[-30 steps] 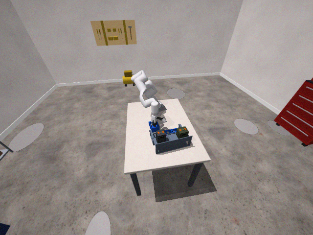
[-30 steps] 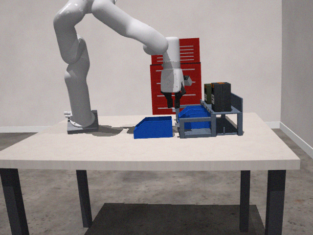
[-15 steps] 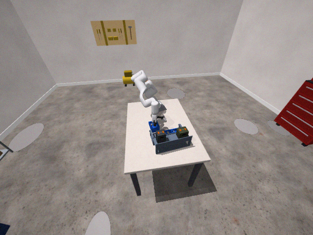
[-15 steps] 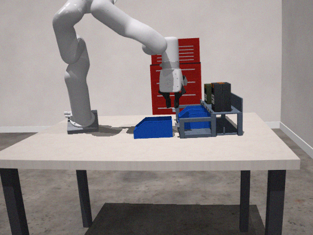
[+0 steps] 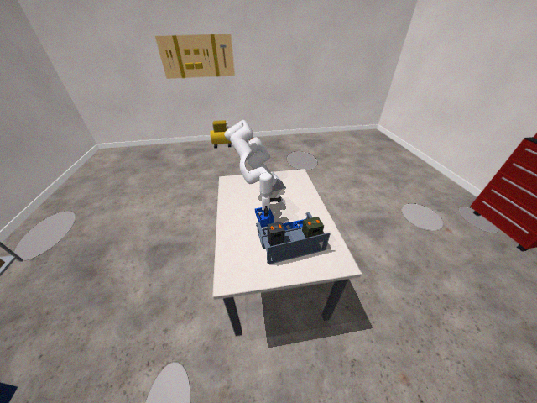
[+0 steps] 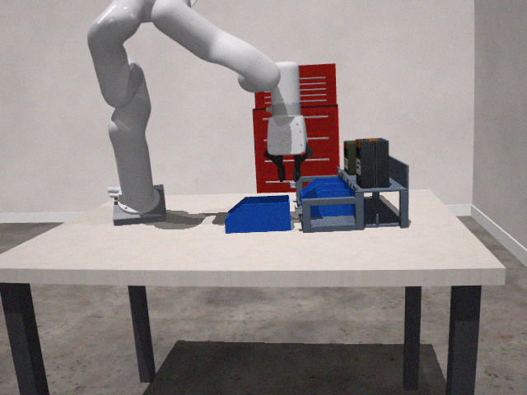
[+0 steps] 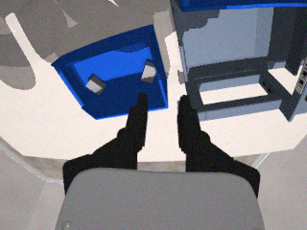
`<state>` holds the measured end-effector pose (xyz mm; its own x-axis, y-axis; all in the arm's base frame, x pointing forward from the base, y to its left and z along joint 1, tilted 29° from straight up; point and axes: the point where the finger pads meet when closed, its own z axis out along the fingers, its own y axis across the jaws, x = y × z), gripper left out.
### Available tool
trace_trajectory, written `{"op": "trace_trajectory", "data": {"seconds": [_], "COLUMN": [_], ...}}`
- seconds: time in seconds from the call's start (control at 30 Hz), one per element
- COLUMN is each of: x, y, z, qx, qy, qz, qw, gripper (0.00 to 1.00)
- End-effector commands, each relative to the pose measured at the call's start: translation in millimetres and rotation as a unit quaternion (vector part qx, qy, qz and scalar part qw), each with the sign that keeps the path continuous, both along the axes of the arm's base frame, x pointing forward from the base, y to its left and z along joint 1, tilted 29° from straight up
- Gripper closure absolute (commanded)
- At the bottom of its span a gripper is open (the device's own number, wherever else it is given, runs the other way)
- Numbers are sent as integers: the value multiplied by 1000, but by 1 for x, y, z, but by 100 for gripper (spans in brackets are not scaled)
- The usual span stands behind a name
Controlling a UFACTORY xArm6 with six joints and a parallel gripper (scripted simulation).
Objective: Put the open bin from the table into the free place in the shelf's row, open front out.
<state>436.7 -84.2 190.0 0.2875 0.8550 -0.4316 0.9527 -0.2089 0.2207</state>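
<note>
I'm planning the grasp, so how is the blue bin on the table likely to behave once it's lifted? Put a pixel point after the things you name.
The blue bin (image 5: 263, 216) (image 6: 258, 216) (image 7: 112, 103) looks stiff: its walls stand straight and would probably not sag. With only two small grey parts (image 7: 95, 84) (image 7: 149, 71) visible inside, it is likely light for its size. Those parts might slide if it tilts, since one end is cut low.

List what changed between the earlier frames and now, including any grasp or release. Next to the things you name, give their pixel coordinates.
The gripper (image 5: 266, 212) (image 6: 289, 179) (image 7: 163, 105) turned about its upright axis, its side-mounted part swinging from the shelf side out of the exterior view. Nothing was grasped or released. The blue open bin on the table (image 5: 264, 220) (image 6: 260, 216) (image 7: 120, 91) and the shelf (image 5: 299, 250) (image 6: 359, 210) (image 7: 225, 43) stayed put.
</note>
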Motion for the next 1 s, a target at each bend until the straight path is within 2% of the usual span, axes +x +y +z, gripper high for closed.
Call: {"op": "trace_trajectory", "data": {"seconds": [0.0, 0.03, 0.97], "x": [-1, -1, -2], "y": [1, 2, 2], "z": [1, 1, 1], "qx": [-8, -11, -12], "qy": [43, 56, 63], "qz": [83, 105, 119], "qw": [996, 993, 991], "gripper": [67, 67, 67]}}
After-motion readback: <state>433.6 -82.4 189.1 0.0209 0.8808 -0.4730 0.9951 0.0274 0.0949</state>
